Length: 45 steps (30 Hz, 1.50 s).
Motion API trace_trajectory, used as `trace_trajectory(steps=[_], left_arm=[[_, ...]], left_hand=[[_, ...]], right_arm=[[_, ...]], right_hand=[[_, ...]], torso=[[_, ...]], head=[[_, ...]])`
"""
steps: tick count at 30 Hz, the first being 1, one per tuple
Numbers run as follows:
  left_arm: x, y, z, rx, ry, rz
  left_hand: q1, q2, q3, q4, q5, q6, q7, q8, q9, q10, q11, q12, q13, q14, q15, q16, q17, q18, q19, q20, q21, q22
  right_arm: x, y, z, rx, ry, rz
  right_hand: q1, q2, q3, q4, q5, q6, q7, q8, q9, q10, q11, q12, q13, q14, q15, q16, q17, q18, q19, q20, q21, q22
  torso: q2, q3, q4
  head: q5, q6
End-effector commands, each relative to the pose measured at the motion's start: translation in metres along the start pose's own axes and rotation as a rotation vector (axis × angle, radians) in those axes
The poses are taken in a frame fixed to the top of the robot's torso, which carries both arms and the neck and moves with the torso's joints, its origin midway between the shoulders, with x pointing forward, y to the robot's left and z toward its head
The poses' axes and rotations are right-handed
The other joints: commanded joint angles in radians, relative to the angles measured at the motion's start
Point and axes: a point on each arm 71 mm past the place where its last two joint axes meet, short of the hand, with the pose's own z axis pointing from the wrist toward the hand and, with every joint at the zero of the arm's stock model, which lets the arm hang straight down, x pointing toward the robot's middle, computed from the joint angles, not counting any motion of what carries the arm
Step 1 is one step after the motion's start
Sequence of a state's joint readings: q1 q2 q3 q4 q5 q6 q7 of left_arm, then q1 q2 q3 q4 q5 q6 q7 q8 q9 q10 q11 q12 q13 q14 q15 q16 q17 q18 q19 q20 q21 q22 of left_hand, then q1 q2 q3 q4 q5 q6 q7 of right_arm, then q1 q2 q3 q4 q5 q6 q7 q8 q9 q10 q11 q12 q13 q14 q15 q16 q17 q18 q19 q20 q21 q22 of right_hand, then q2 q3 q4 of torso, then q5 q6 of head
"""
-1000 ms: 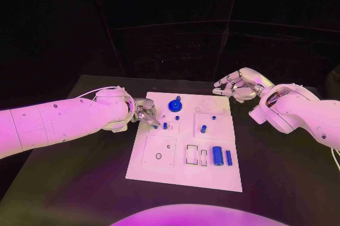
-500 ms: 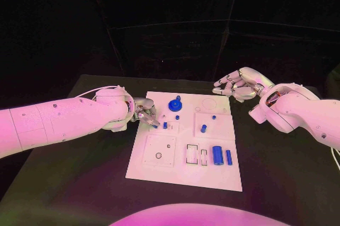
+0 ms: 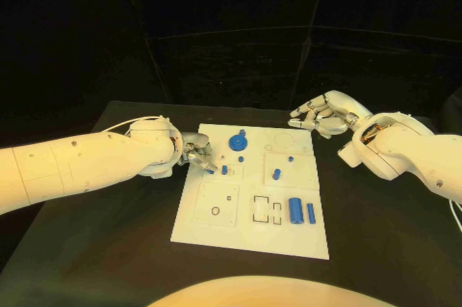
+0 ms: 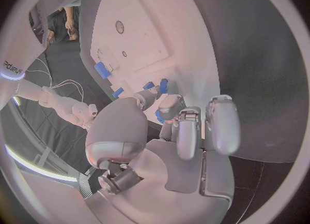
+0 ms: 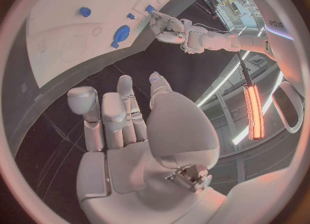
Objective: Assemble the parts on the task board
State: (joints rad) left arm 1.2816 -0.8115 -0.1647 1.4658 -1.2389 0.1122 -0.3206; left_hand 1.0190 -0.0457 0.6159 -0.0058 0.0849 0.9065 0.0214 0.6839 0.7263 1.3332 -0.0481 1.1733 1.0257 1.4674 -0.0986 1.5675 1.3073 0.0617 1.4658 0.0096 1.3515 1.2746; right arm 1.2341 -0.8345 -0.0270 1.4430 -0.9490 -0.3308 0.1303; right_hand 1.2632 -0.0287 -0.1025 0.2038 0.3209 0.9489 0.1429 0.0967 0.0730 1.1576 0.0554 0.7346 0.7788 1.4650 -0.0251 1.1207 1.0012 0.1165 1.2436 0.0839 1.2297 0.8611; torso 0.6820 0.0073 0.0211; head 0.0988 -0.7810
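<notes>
At left edge of white task board [image 3: 252, 217], left hand [image 3: 197, 153] fingers pinch small blue peg [image 4: 159, 116]: light, rigid, slippery; grip mid-shaft. Right hand [image 3: 320, 115] half-curled, empty.

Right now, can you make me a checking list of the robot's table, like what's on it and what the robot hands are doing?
Surface: black table, bare around the plate.
Job's things: white task board mid-table; blue round part near its far edge; blue cylinder and slim blue bar at the near right; small blue pegs between.
Clutter: nothing seen.
Robot hands: left robot hand at the board's left edge, fingertips on a small blue peg; whether it grips is unclear. Right robot hand hovers beyond the far right corner, holding nothing.
Cables: white cable at the left wrist.
Surroundings: dark backdrop.
</notes>
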Motion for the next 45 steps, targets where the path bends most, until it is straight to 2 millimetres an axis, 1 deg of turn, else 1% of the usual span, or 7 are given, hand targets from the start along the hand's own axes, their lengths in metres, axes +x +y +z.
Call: trace_trajectory(steps=[1,9,12,15,26,35,45], left_arm=[[0.0028,-0.0006,0.0003,-0.001,0.022,0.013],[0.0020,0.0002,0.0007,-0.005,0.017,0.011],[0.0017,0.0010,0.0007,-0.008,0.014,0.010],[0.0014,0.0014,0.0009,-0.010,0.012,0.010],[0.0007,0.0021,0.0017,-0.013,0.009,0.009],[0.0005,0.0014,0.0024,-0.013,0.008,0.009],[-0.0006,0.0033,0.0036,-0.019,0.006,0.008]], left_hand=[[-0.015,-0.001,0.014,-0.023,-0.001,0.008,-0.003,0.006,0.002,0.004,-0.002,0.007,0.001,0.103,-0.008,0.003,0.263,0.002,0.017,-0.006,0.003,0.002],[-0.042,-0.006,-0.016,-0.005,-0.002,0.012,-0.006,0.012,0.004,0.007,-0.005,0.009,0.003,0.103,-0.012,0.003,0.263,0.001,0.018,-0.009,0.003,0.005],[-0.051,-0.005,-0.029,0.003,-0.002,0.014,-0.007,0.015,0.005,0.007,-0.006,0.009,0.002,0.103,-0.012,0.003,0.263,0.001,0.018,-0.010,0.003,0.005],[-0.059,-0.006,-0.042,0.008,-0.003,0.016,-0.008,0.018,0.006,0.007,-0.006,0.010,0.002,0.103,-0.013,0.003,0.263,0.001,0.018,-0.011,0.002,0.005],[-0.084,-0.007,-0.092,0.031,-0.003,0.019,-0.009,0.025,0.008,0.010,-0.008,0.014,0.005,0.103,-0.014,0.003,0.263,0.000,0.021,-0.013,0.005,0.011],[-0.113,0.004,-0.136,0.058,-0.002,0.023,-0.011,0.029,0.006,0.014,-0.009,0.019,0.010,0.103,-0.015,0.003,0.263,-0.002,0.023,-0.014,0.010,0.019],[-0.120,0.008,-0.143,0.065,-0.002,0.024,-0.011,0.029,0.005,0.014,-0.009,0.020,0.010,0.103,-0.015,0.003,0.263,-0.002,0.024,-0.014,0.011,0.021]], right_arm=[[-0.0003,0.0015,0.0005,-0.009,0.003,0.003],[-0.0005,0.0012,0.0006,-0.007,0.002,0.003],[-0.0004,0.0012,0.0006,-0.006,0.002,0.003],[-0.0004,0.0013,0.0006,-0.006,0.002,0.003],[-0.0003,0.0015,0.0006,-0.007,0.002,0.003],[-0.0001,0.0017,0.0008,-0.008,0.001,0.003],[0.0000,0.0018,0.0010,-0.009,0.001,0.003]], right_hand=[[-0.001,0.012,-0.002,0.002,0.006,-0.005,0.003,0.005,-0.001,-0.006,0.002,-0.004,-0.001,-0.003,0.003,-0.004,0.000,0.016,-0.003,0.001,-0.004,-0.001],[-0.001,0.016,-0.005,0.006,0.007,-0.006,0.003,0.005,-0.001,-0.007,0.002,-0.005,-0.003,-0.002,0.003,-0.006,0.000,0.017,-0.003,0.001,-0.006,-0.003],[-0.001,0.016,-0.005,0.006,0.007,-0.006,0.003,0.005,-0.001,-0.007,0.002,-0.005,-0.003,-0.002,0.003,-0.006,0.000,0.017,-0.003,0.001,-0.006,-0.003],[-0.001,0.016,-0.005,0.006,0.007,-0.006,0.003,0.005,-0.001,-0.007,0.002,-0.005,-0.003,-0.002,0.003,-0.006,0.000,0.017,-0.003,0.001,-0.006,-0.003],[-0.001,0.017,-0.005,0.006,0.007,-0.006,0.003,0.006,-0.001,-0.008,0.002,-0.005,-0.004,-0.002,0.003,-0.008,-0.002,0.017,-0.003,0.001,-0.006,-0.004],[-0.001,0.017,-0.006,0.007,0.007,-0.006,0.003,0.006,-0.001,-0.007,0.002,-0.005,-0.004,-0.002,0.003,-0.008,-0.002,0.017,-0.003,0.001,-0.007,-0.005],[-0.004,0.022,-0.008,0.012,0.012,-0.006,0.003,0.006,-0.001,-0.008,0.002,-0.005,-0.006,-0.002,0.003,-0.009,-0.002,0.017,-0.003,0.001,-0.008,-0.007]], torso=[[-0.001,-0.0001,0.0001],[0.000,0.0000,-0.0003],[0.000,0.0002,0.0003],[0.000,0.0001,0.0005],[0.000,0.0002,-0.0008],[0.000,0.0000,0.0005],[0.000,0.0002,-0.0004]], head=[[0.000,0.000],[0.000,-0.001],[0.000,0.000],[0.000,-0.003],[-0.001,-0.004],[-0.003,-0.006],[-0.004,-0.008]])
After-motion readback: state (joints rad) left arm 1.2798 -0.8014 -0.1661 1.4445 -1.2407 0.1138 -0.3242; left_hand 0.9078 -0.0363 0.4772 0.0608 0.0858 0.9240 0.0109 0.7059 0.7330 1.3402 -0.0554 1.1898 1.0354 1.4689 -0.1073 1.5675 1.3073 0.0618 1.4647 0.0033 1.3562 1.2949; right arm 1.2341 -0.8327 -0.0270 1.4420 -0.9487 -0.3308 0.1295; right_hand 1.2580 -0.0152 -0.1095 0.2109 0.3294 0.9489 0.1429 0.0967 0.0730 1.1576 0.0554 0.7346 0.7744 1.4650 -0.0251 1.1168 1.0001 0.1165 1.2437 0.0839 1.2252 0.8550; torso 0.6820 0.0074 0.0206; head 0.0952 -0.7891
